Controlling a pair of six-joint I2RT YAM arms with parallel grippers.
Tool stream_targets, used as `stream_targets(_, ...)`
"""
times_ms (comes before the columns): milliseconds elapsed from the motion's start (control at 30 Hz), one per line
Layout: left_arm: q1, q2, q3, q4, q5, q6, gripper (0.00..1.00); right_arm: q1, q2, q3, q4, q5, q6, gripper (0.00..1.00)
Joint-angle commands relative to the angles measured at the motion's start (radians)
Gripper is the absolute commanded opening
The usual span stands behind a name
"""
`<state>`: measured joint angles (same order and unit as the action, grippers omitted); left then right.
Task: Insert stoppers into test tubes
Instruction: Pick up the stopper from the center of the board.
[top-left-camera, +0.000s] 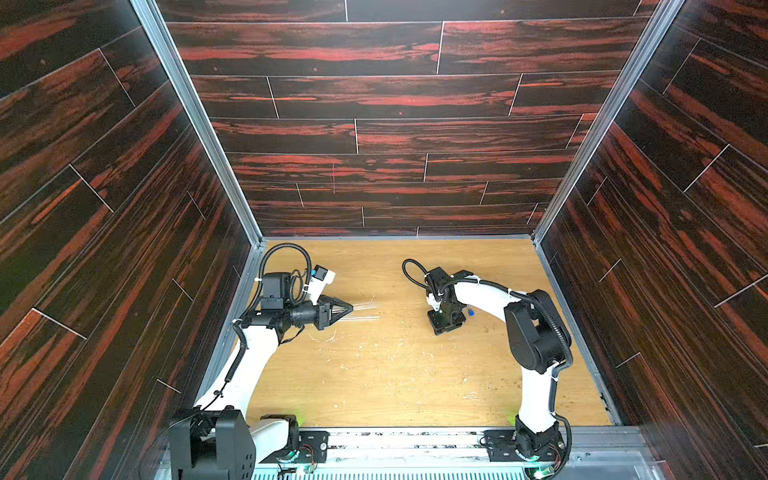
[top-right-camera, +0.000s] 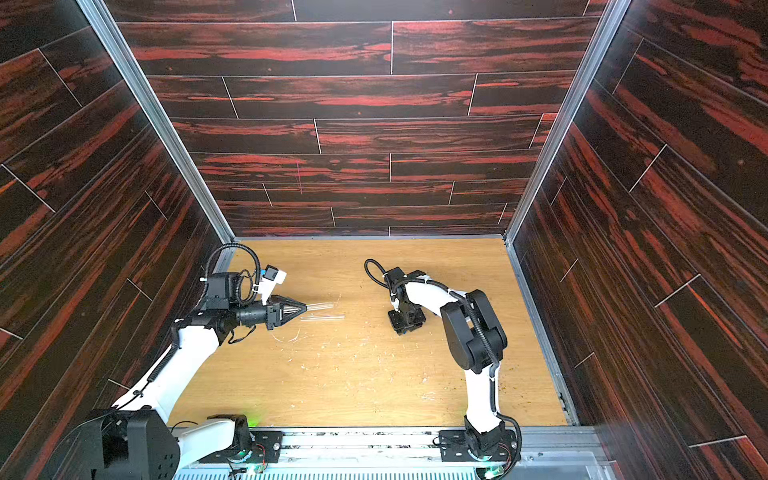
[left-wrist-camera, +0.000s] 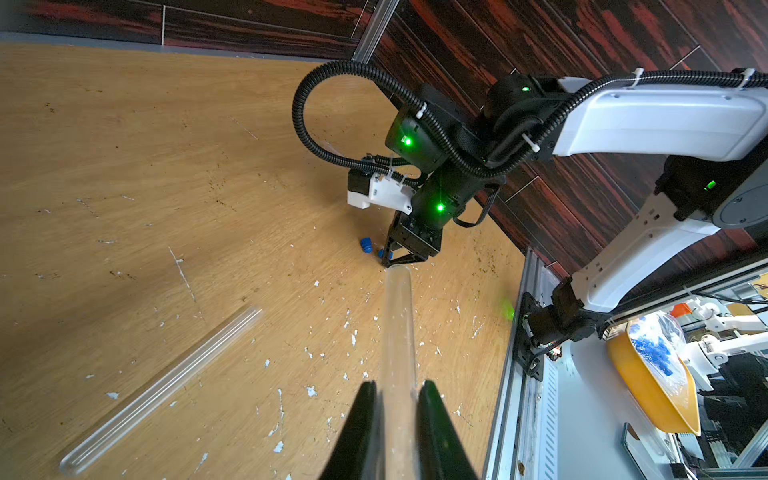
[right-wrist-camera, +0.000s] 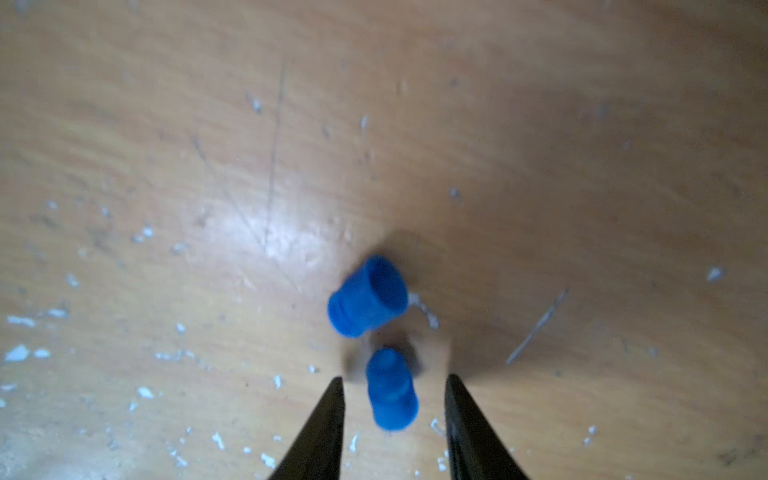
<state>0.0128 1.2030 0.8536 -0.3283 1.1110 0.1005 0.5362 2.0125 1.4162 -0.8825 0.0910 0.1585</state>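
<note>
My left gripper (left-wrist-camera: 395, 384) is shut on a clear test tube (left-wrist-camera: 397, 328), which sticks out level from its fingertips toward the right arm. A second test tube (left-wrist-camera: 162, 390) lies loose on the wood beside it; in a top view both tubes (top-right-camera: 320, 306) (top-right-camera: 322, 318) lie just past the left gripper (top-left-camera: 351, 308). My right gripper (right-wrist-camera: 395, 379) points down at the table, open, with a small blue stopper (right-wrist-camera: 392, 395) lying between its fingers and a gap on each side. Another stopper (right-wrist-camera: 368, 297) lies just beyond it. In a top view the right gripper (top-left-camera: 446, 322) hides most of both stoppers.
Pale flecks and scratches (left-wrist-camera: 309, 390) litter the wooden table (top-left-camera: 395, 374). Dark panelled walls close in three sides, and an aluminium rail (top-left-camera: 415, 440) runs along the front edge. A yellow bowl (left-wrist-camera: 648, 395) sits outside the cell.
</note>
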Motion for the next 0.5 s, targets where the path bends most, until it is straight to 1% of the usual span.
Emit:
stream_targets(0, 0.001, -0.005, -0.004, -0.001, 0.014, 0.012, 0.01, -0.002, 0.052, 0.026, -0.021, 0.010, 0.002, 0.38)
stream_targets(233, 0.001, -0.001, -0.005, -0.003, 0.012, 0.014, 0.01, -0.002, 0.053, 0.021, -0.019, -0.005, 0.000, 0.31)
stream_targets(333, -0.001, 0.001, -0.004, -0.001, 0.016, 0.014, 0.01, -0.002, 0.052, 0.018, -0.019, -0.005, -0.002, 0.27)
stream_targets(467, -0.001, -0.002, -0.001, -0.009, 0.012, 0.015, 0.01, -0.003, 0.055, 0.012, -0.021, -0.011, -0.001, 0.26)
